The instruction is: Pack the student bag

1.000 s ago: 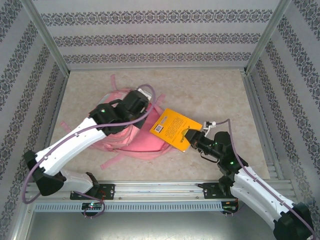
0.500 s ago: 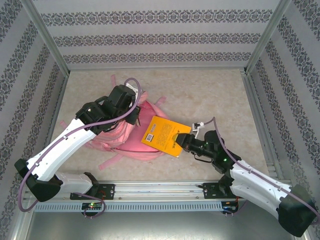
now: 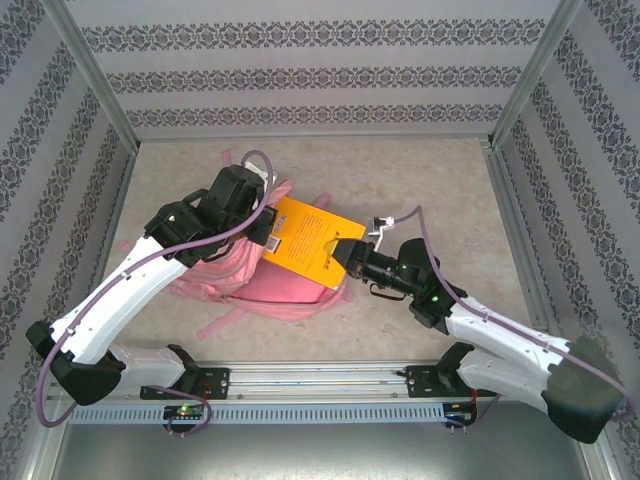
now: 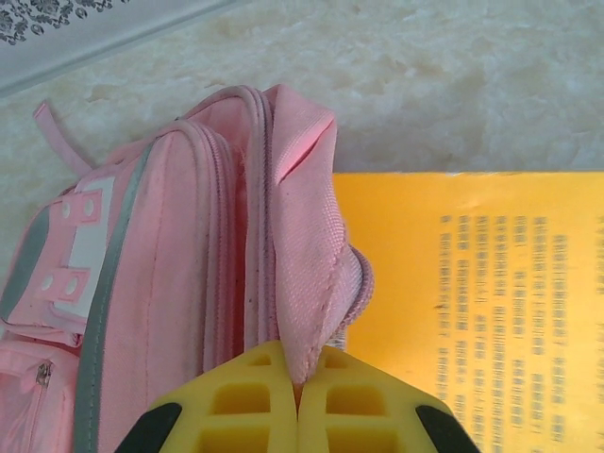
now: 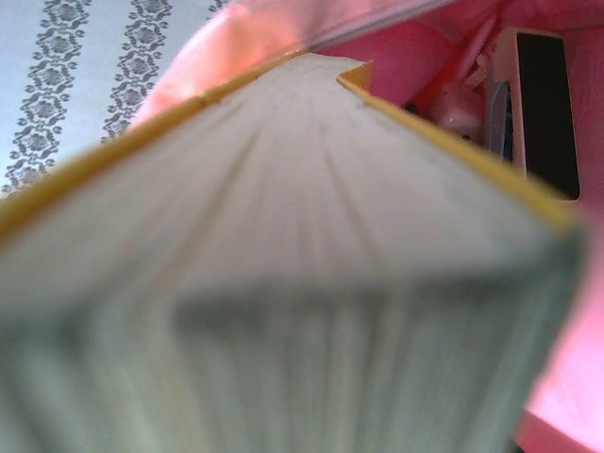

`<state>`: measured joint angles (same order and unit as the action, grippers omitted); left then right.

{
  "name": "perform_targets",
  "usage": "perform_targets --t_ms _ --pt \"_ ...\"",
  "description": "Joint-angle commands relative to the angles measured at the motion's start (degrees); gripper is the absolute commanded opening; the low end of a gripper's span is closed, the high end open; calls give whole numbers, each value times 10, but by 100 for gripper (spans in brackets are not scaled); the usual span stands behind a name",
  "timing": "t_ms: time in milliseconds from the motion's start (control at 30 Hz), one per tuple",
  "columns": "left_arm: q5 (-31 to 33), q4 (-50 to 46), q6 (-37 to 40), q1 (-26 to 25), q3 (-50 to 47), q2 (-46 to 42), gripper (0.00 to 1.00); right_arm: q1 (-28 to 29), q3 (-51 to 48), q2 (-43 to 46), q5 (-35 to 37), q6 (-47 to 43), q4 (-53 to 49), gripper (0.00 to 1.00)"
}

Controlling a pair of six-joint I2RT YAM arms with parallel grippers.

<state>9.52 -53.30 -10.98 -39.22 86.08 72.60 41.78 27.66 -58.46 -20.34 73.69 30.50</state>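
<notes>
The student bag (image 3: 225, 275), a pink backpack with grey-white trim, lies on the table left of centre. My left gripper (image 3: 263, 218) is shut on the edge of its upper flap (image 4: 302, 236), the yellow fingers (image 4: 245, 396) pinching the pink fabric and lifting it. A yellow book (image 3: 303, 240) is held flat in my right gripper (image 3: 350, 258), its far end against the raised flap. In the right wrist view the book's page edges (image 5: 283, 283) point into the pink inside of the bag (image 5: 406, 57). The same yellow book (image 4: 472, 283) lies right beside the flap in the left wrist view.
A white and black object (image 5: 540, 104) sits inside the bag. Pink straps (image 3: 215, 325) trail toward the near rail (image 3: 320, 378). Patterned walls and metal posts (image 3: 95, 80) enclose the table. Bare tabletop (image 3: 430, 180) lies at the back right.
My right arm has carried the book left and away, from beside the bag to its opening. My left gripper has shifted left with the flap, and the bag's top moved with it.
</notes>
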Motion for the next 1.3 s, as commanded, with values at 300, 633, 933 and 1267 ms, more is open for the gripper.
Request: perform_targets --t_ms 300,633,933,1267 --pt "19 19 -4 10 84 -19 0 56 76 -147 97 27 100 0" --pt "-39 24 -14 10 131 22 0 107 223 -281 125 1 -7 5" --pt "-57 38 -19 10 141 39 0 134 442 -462 200 85 -108 21" --pt "-63 51 -19 22 116 39 0 121 486 -518 103 5 0 66"
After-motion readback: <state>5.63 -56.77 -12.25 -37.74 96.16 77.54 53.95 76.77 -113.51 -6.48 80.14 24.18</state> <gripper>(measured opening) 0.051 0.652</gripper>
